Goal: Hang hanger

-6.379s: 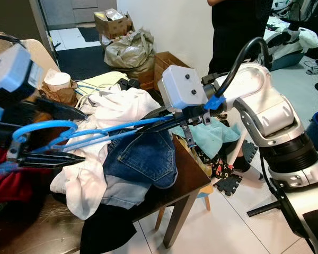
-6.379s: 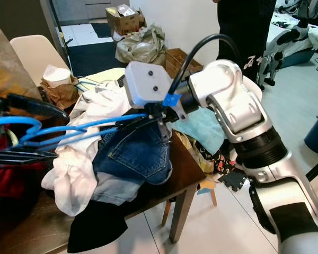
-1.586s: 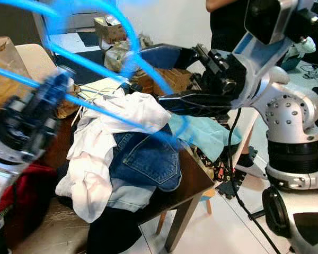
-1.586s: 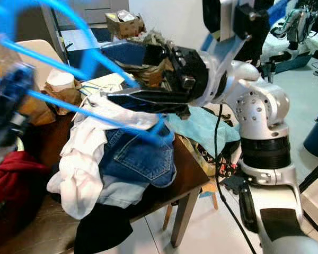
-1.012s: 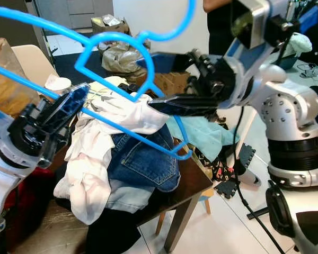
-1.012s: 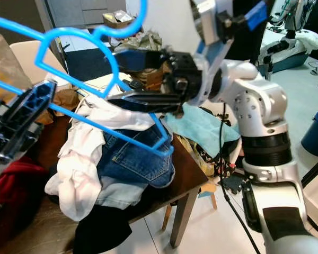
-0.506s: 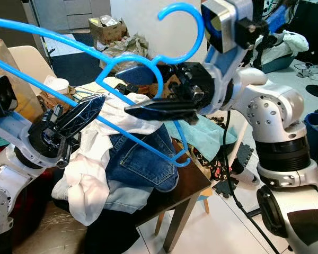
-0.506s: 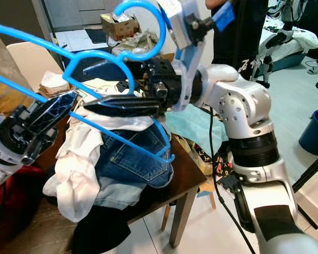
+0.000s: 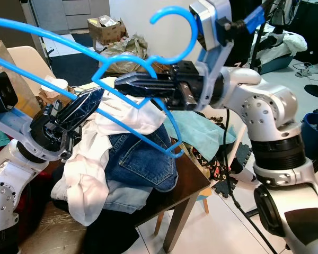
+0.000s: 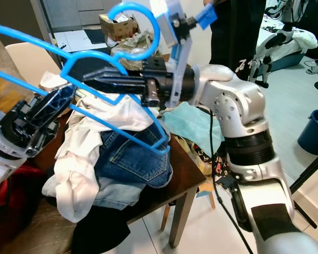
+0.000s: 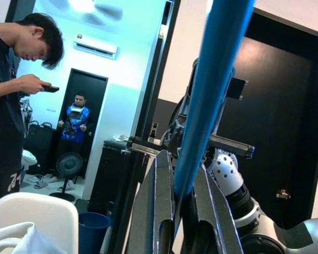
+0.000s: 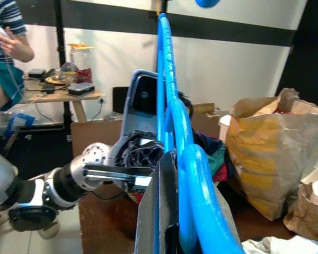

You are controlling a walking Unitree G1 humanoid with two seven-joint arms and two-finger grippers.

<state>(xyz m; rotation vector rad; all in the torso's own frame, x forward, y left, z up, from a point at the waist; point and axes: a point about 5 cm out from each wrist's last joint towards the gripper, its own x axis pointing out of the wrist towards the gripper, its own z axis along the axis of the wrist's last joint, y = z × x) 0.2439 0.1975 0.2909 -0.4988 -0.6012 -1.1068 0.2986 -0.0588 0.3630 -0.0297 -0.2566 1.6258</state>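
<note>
the blue hanger [image 9: 148, 79] was up in the air above the pile of clothes [image 9: 122, 143] on the dark wooden table [image 9: 193, 177], with its hook curling up highest and furthest from the pile. both arms had hold of it. the right gripper [image 9: 128, 84] came in level over the pile, and the wrist view showed its long black fingers closed around the frame just below the hook. the left gripper [image 9: 87, 103] was pinched onto the lower bar, on the side of the pile nearer the brown paper bag [image 12: 265, 153], and its wrist view showed the blue bar squeezed between both fingers [image 11: 159, 211].

no rail or rod to hang it on was visible near the pile, so my guess was the hanging itself hadn't started and the thing was just being carried.

what could go wrong, as i read it: two grippers clamping one thin plastic frame means any mismatch in how the arms move would bend or snap it, or yank it out of one grip. the low corner of the frame sat just above the jeans [image 9: 143, 159] and white shirt [image 9: 90, 174], so a dip could snag fabric and drag the pile toward the table edge. a person [image 10: 238, 32] stood just past the far side of the pile, close enough for a swinging hook to be a worry.
</note>
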